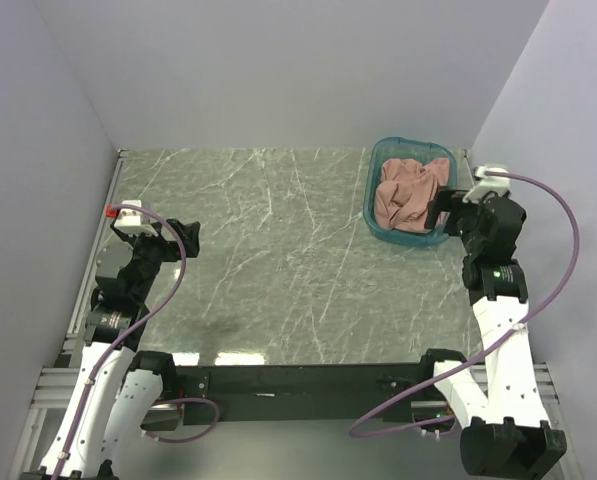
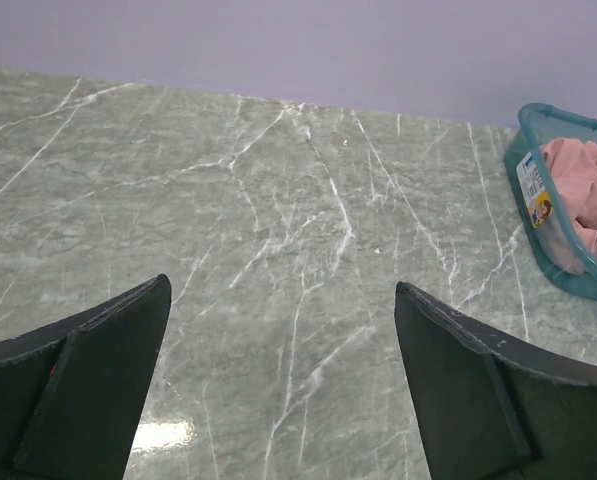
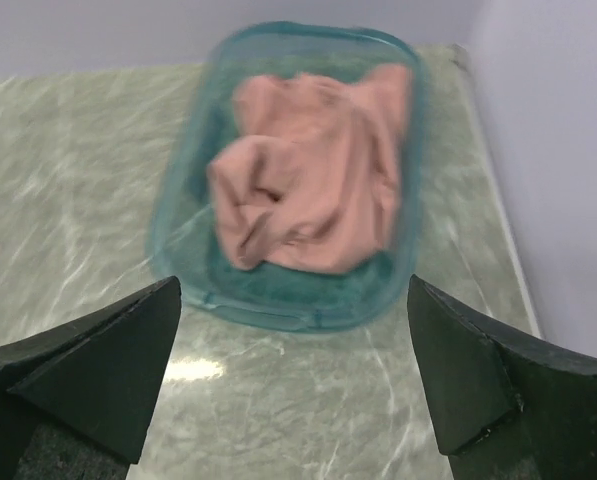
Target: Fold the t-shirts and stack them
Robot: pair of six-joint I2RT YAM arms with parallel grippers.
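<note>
The dusty salmon-pink cloth t-shirt [image 1: 410,195] lies crumpled in a heap inside a translucent teal plastic basket [image 1: 369,205], straight ahead of and below the right tool [image 1: 444,205]. That right tool hangs just short of the basket's near rim, its dark fingers spread wide with nothing between them. The step in hand looks to be the first pick. It would go best with the tool descending onto the highest fold at the heap's middle, pinching cloth only and keeping well inside the rim so the basket is not dragged. A pale lilac wall [image 1: 558,120] stands close on the tool's right, so the lift should carry leftward. There the grey-green marbled worktop [image 1: 278,250] offers open room toward the left tool [image 1: 183,235], likewise wide open and holding nothing.
</note>
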